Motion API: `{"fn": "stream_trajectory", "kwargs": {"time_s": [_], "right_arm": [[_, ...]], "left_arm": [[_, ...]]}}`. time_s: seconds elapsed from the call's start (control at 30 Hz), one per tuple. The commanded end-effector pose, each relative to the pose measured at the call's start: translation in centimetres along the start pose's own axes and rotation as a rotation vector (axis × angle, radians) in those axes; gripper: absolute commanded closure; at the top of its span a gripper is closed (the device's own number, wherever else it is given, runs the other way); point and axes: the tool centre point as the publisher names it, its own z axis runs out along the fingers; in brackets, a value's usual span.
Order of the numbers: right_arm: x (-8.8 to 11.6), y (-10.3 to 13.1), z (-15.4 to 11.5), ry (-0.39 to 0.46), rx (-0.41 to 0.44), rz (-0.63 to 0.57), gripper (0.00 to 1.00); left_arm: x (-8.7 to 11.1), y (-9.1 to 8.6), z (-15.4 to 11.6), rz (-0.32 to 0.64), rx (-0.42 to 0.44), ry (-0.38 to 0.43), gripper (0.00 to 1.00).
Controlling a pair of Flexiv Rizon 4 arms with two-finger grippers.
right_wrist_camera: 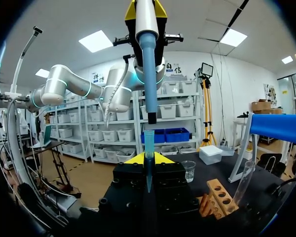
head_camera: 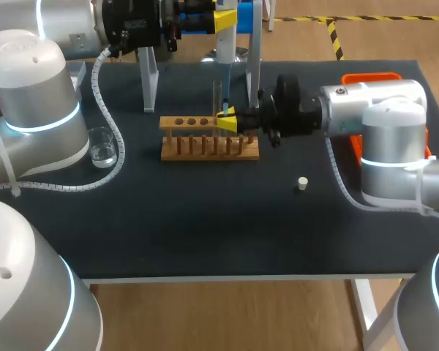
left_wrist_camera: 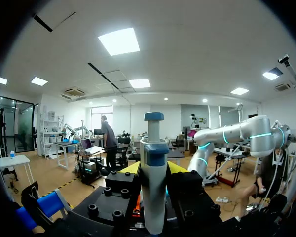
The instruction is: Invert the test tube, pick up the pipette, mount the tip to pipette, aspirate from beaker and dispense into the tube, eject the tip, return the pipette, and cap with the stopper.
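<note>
My left gripper is shut on the white and blue pipette, held upright at the back of the table; in the left wrist view the pipette stands between the yellow tips of the gripper. Directly below, my right gripper is shut on a blue pipette tip, held upright over the wooden rack. The pipette's shaft ends just above the tip's mouth. A clear test tube stands in the rack. The beaker is at the left, the white stopper at the right front.
The white pipette stand straddles the back of the table behind the rack. An orange tray sits at the back right, partly hidden by my right arm. In the right wrist view the beaker stands beyond the gripper.
</note>
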Motion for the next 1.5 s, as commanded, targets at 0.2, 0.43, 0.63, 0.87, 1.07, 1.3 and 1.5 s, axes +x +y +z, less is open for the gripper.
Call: {"fn": "stream_trajectory", "kwargs": {"time_s": [0.2,0.43,0.63,0.87,1.07,1.3,1.5], "right_arm": [[-0.16,0.17,-0.04,0.001,0.003,-0.003,1.00],[-0.26,0.31,-0.07,-0.001,0.002,-0.004,1.00],[-0.29,0.39,-0.04,-0.001,0.002,-0.007,1.00],[-0.46,0.65,-0.05,-0.003,-0.002,-0.009,1.00],[-0.51,0.72,-0.04,-0.003,-0.004,-0.010,1.00],[-0.47,0.68,-0.05,-0.003,-0.005,-0.010,1.00],[-0.45,0.79,-0.02,-0.003,-0.007,-0.014,1.00]], "left_arm": [[-0.06,-0.08,-0.02,-0.001,-0.001,0.002,1.00],[-0.06,-0.08,-0.02,-0.001,-0.001,0.002,1.00],[-0.06,-0.08,-0.02,-0.001,-0.001,0.002,1.00],[-0.06,-0.08,-0.02,-0.001,-0.001,0.002,1.00],[-0.06,-0.08,-0.02,-0.001,-0.001,0.002,1.00],[-0.06,-0.08,-0.02,-0.001,-0.001,0.002,1.00],[-0.06,-0.08,-0.02,-0.001,-0.001,0.002,1.00]]}}
